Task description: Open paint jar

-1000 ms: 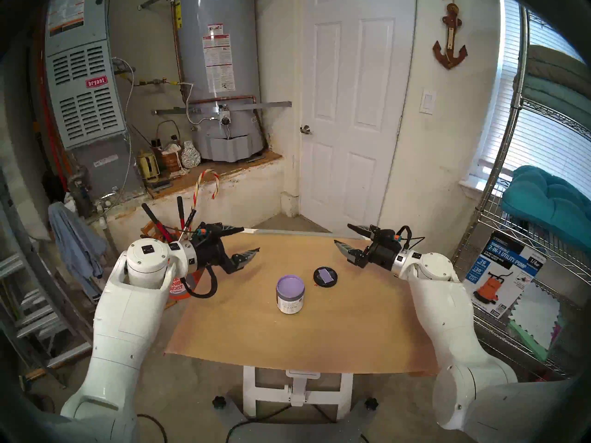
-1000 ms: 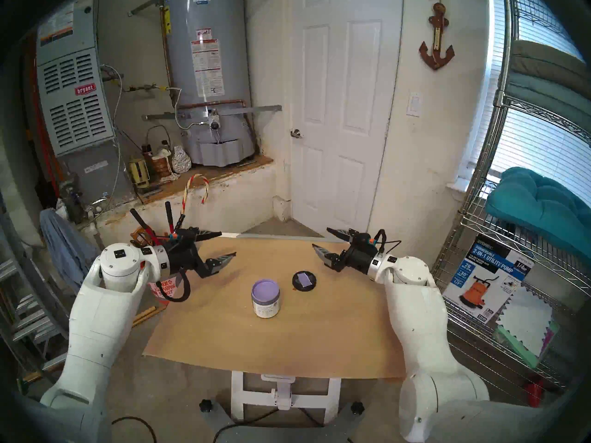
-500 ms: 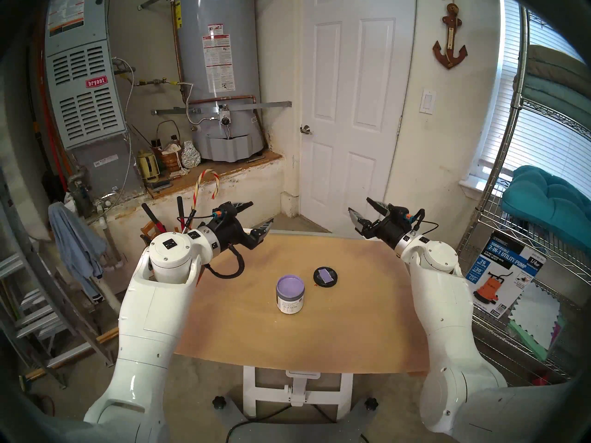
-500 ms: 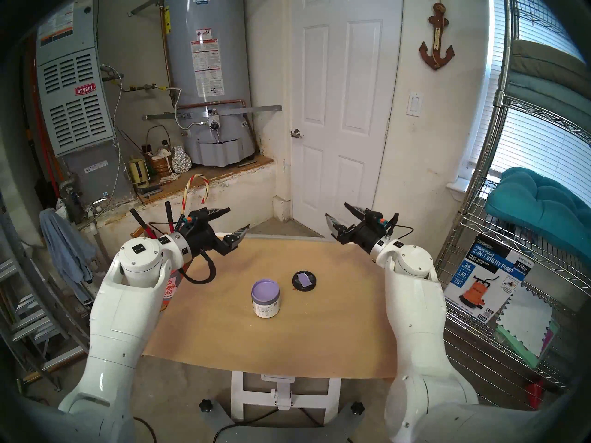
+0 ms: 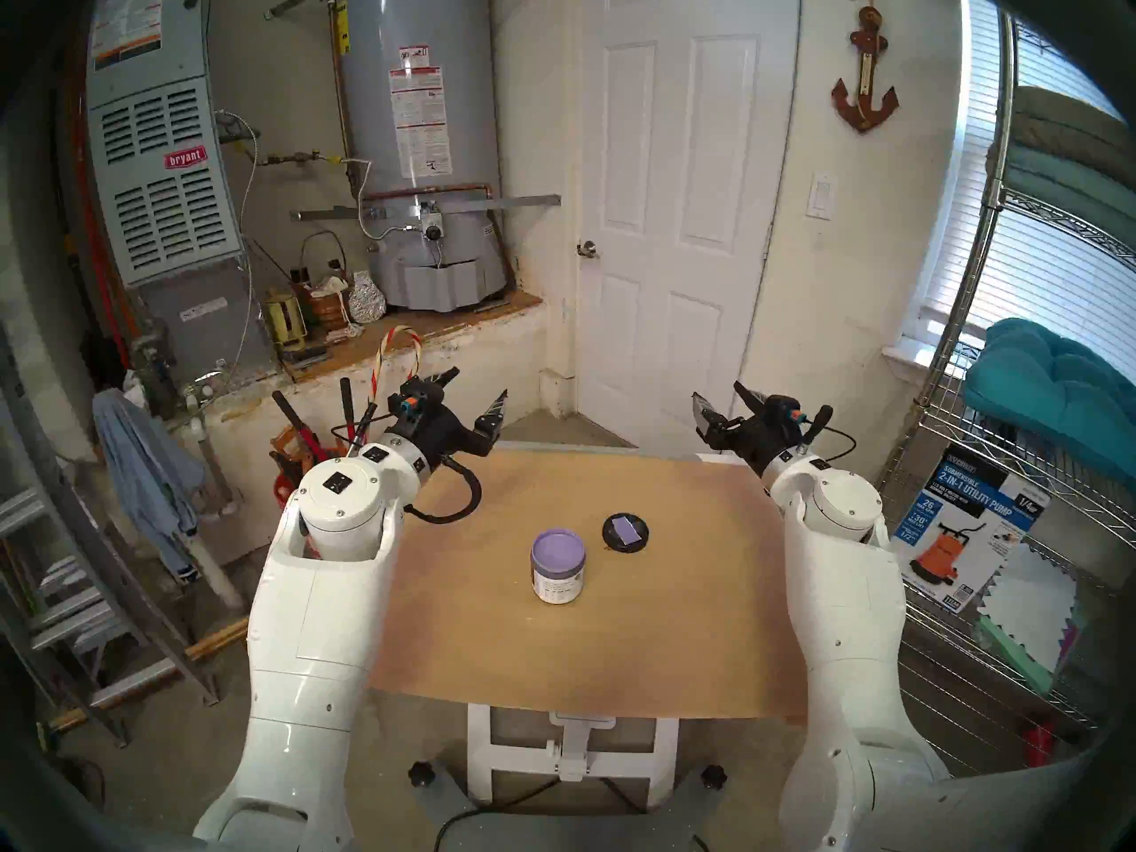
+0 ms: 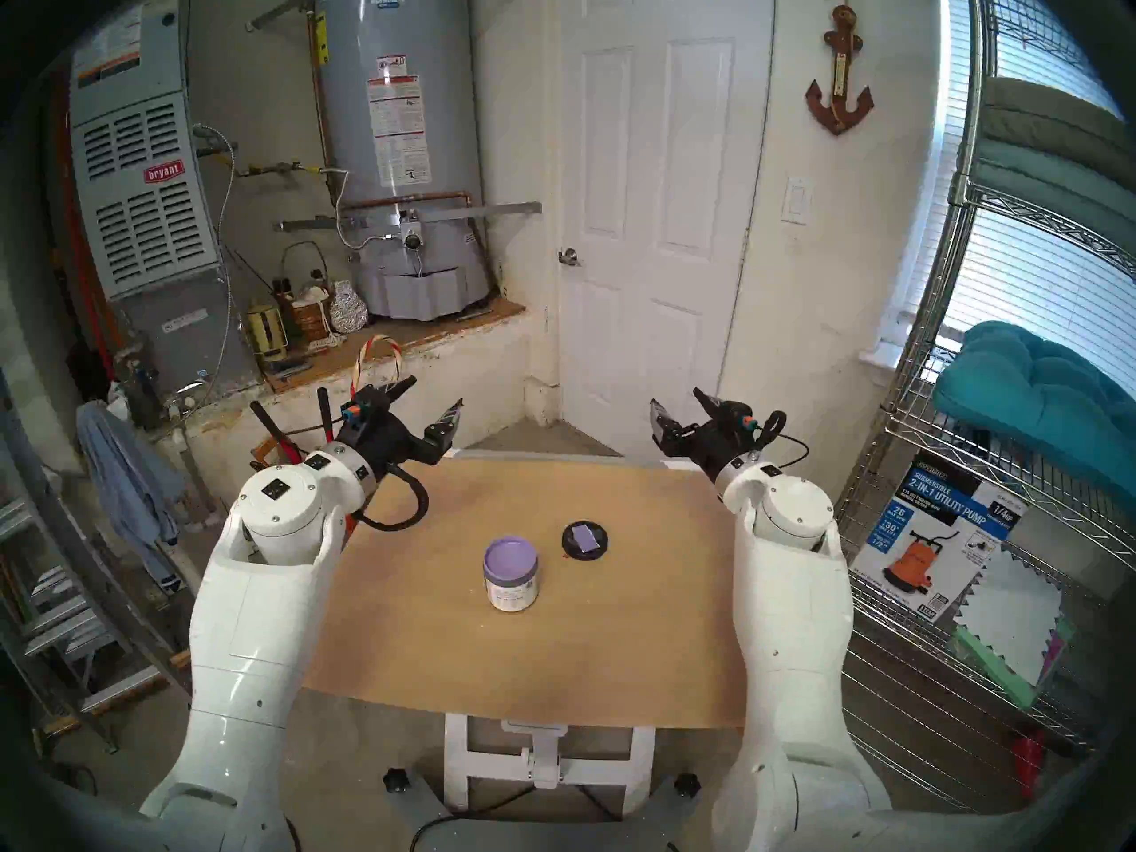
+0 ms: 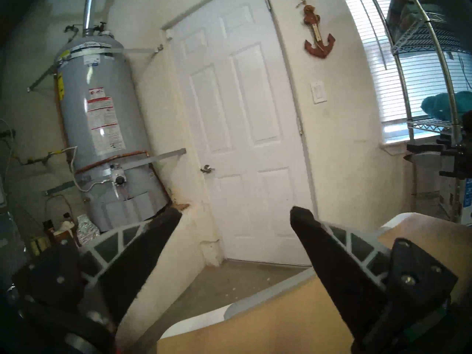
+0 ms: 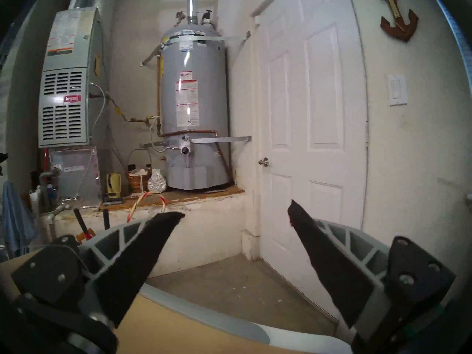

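Both white arms are reaching forward, wrists raised. The left end effector (image 5: 476, 389) and right end effector (image 5: 722, 399) are pointing level ahead, jaws spread wide, holding nothing.

water heater (image 5: 424, 137), white door (image 5: 676, 217), anchor (image 5: 863, 88)

A white panelled door (image 5: 673, 217) stands between a grey water heater (image 5: 418, 137) and a blind-covered window (image 5: 1045, 242)
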Robot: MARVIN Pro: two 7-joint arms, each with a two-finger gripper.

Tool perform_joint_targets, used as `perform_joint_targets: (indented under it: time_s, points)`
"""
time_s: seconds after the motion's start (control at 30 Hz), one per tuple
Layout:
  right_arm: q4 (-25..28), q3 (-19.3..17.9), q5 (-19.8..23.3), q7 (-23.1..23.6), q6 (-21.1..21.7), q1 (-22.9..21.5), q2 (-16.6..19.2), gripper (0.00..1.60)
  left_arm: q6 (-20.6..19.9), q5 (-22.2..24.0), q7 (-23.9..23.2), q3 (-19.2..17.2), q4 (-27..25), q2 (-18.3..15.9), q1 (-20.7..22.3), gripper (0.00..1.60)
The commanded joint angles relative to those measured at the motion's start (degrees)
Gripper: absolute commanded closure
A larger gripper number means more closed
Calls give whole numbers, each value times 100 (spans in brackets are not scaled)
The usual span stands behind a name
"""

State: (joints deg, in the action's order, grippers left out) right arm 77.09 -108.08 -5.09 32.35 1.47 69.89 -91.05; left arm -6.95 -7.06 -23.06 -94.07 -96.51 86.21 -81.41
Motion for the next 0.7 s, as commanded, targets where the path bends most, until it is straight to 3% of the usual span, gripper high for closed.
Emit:
perform_joint_targets:
  time_s: [0.0, 0.33, 0.6, 0.67]
  points:
    - [650, 61, -179, -476, 286, 164, -367, 0, 147, -126, 471, 21, -395, 310, -184, 0]
    - [1411, 186, -513, -891, 953, 483, -561, 0, 377, -40, 850, -3, -699, 577, -301, 0]
    - [1898, 224, -570, -873, 1626, 594, -570, 0, 662, 994, 633, -319, -735, 664, -422, 0]
    - [1986, 228, -609, -845, 1796, 607, -574, 0, 723, 987, 539, -380, -724, 654, -445, 0]
